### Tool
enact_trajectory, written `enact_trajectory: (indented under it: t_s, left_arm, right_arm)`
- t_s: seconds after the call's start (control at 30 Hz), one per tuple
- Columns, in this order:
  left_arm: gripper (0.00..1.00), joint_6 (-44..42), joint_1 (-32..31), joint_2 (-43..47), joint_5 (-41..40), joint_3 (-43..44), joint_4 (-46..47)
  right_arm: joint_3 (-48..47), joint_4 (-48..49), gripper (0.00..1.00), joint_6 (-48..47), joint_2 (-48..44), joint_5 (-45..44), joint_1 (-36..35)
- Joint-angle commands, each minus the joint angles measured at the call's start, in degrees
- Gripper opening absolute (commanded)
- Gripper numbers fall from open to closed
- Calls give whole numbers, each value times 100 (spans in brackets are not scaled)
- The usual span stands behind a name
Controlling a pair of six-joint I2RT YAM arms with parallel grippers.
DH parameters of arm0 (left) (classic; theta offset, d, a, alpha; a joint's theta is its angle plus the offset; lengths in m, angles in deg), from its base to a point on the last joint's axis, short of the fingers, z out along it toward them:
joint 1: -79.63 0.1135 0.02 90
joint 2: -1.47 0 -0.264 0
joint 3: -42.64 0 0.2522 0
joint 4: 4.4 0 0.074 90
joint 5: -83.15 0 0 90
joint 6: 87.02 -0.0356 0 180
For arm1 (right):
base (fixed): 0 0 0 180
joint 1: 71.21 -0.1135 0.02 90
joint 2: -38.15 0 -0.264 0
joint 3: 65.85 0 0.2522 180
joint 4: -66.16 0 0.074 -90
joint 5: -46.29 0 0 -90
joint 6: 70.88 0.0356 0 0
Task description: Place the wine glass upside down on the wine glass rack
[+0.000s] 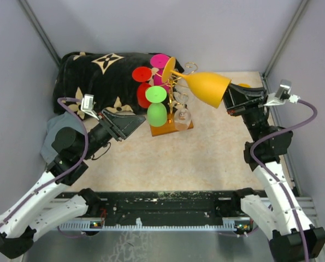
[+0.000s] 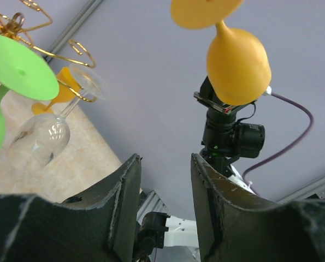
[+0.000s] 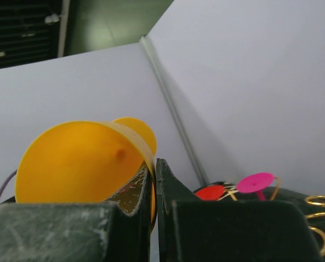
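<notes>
My right gripper (image 1: 231, 100) is shut on the rim of an orange wine glass (image 1: 205, 87), held tilted above the table with its foot (image 1: 169, 69) raised and pointing left at the gold wire rack (image 1: 179, 87). In the right wrist view the rim (image 3: 135, 143) sits pinched between the fingers. The left wrist view shows the orange glass (image 2: 236, 61) from below. The rack stands on an orange-brown wooden base (image 1: 167, 129) and holds green (image 1: 157, 112), red (image 1: 142, 75), pink (image 1: 160, 61) and clear (image 1: 182, 115) glasses upside down. My left gripper (image 1: 137, 121) is open and empty, left of the base.
A black blanket with a tan flower pattern (image 1: 99, 76) lies at the back left behind the rack. Grey enclosure walls stand close on all sides. A grey cloth (image 1: 53, 128) lies under the left arm.
</notes>
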State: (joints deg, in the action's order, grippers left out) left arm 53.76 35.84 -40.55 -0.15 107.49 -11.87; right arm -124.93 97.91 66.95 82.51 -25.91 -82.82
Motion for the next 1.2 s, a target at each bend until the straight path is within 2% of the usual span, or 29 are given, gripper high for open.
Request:
enact_trajectory:
  t_s: [0.0, 0.33, 0.43, 0.53, 0.67, 0.97, 1.03, 1.17]
  left_arm:
    - [48, 162, -24, 93, 277, -203, 1002]
    - [46, 571, 271, -413, 1326, -128, 2132]
    - [45, 1195, 659, -535, 1825, -399, 3150]
    - [45, 2279, 1251, -726, 2359, -842, 4543]
    - [44, 3658, 1708, -1203, 2582, -1309, 6557]
    - [46, 5191, 1702, -2574, 2904, -957, 9217]
    - [45, 5438, 1675, -2812, 2969, -808, 9599]
    - [46, 5364, 1421, -2980, 3027, -611, 9611]
  right_arm:
    - [-392, 1436, 0, 1100, 364, 1334, -38]
    - [-593, 3688, 0, 2945, 1364, 2152, -25]
    - [-676, 4398, 0, 3573, 1695, 2225, 11]
    - [-716, 4899, 0, 4056, 1950, 2167, 94]
    - [-787, 5279, 0, 4408, 2170, 2175, 101]
    - [-633, 5343, 0, 4452, 2226, 2187, 90]
    - [-593, 5340, 0, 4439, 2229, 2184, 66]
    - [-583, 5344, 0, 4355, 2328, 2203, -126]
